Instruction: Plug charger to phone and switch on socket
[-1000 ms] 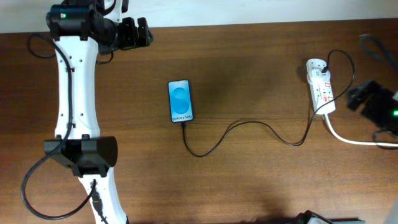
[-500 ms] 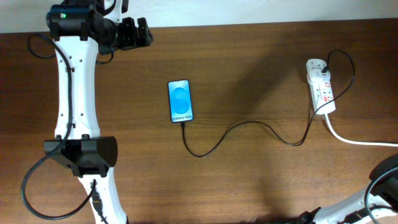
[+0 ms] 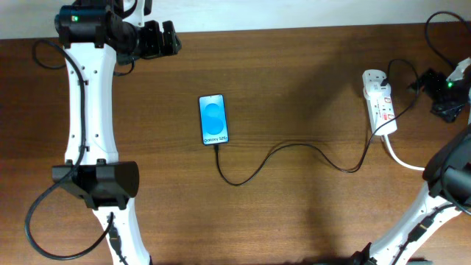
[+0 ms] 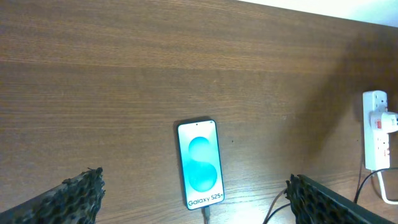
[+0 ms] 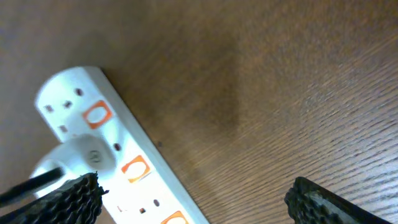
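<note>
The phone (image 3: 213, 119) lies face up mid-table, blue screen lit; it also shows in the left wrist view (image 4: 200, 163). The thin black charger cable (image 3: 294, 147) runs from the phone's near end to a white plug in the socket (image 3: 380, 101), a white power strip at the right. The right wrist view shows the socket (image 5: 124, 149) with orange switches and the white plug (image 5: 78, 158) seated in it. My left gripper (image 3: 163, 39) is open, high at the back left, far from the phone. My right gripper (image 3: 425, 83) is open just right of the socket, holding nothing.
The strip's thick white cord (image 3: 412, 163) trails right toward the table edge. The left arm's white links (image 3: 92, 110) stretch down the left side. The right arm (image 3: 449, 177) rises at the right edge. Bare wood lies between phone and socket.
The right arm swung away from the strip toward the front right, then came back down; its gripper now sits just right of the socket's far end. The left arm, phone and cable have not moved.
</note>
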{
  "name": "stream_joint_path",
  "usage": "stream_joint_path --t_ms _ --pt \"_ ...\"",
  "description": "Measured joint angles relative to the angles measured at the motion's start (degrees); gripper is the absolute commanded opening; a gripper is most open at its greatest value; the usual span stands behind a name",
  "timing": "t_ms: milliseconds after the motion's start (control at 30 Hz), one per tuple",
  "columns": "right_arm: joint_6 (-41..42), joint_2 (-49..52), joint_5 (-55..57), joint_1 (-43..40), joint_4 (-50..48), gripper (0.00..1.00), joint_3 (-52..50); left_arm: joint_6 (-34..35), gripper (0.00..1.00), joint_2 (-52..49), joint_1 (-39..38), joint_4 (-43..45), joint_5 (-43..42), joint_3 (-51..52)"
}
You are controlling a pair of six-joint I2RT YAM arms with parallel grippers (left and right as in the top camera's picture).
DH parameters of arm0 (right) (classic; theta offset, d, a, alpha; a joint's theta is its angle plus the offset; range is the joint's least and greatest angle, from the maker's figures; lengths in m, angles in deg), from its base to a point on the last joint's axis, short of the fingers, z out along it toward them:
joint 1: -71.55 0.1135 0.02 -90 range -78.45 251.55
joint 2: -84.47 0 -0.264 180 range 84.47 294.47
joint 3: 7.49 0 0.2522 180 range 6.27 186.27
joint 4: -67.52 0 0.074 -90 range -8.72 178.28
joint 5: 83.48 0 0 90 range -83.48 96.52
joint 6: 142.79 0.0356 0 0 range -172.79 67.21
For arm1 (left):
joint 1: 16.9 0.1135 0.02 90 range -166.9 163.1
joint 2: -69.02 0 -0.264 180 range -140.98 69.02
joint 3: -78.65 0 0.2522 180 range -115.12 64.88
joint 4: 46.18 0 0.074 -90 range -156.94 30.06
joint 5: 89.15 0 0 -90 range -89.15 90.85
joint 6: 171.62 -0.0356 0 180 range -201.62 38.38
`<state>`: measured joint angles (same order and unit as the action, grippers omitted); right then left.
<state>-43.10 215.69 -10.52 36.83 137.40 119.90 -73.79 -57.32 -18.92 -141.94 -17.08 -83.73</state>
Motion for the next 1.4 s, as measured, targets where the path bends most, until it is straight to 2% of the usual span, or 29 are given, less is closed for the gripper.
stream_joint_path --t_ms 133,433,667,1400 --pt "-0.9 0.4 4.6 1.6 0.9 0.98 0.0 0.0 0.99 0.0 0.0 0.0 0.0 0.0" --pt "-1.2 3.3 6.2 5.1 1.2 0.98 0.0 0.0 0.99 0.0 0.0 0.0 0.0 0.0" --pt "-0.5 3.3 8.3 5.3 3.5 0.98 0.0 0.0 0.99 0.0 0.0 0.0 0.0 0.0" --pt "1.4 3.3 9.5 6.1 2.1 0.99 0.0 0.0 0.99 0.0 0.2 0.0 0.0 0.0"
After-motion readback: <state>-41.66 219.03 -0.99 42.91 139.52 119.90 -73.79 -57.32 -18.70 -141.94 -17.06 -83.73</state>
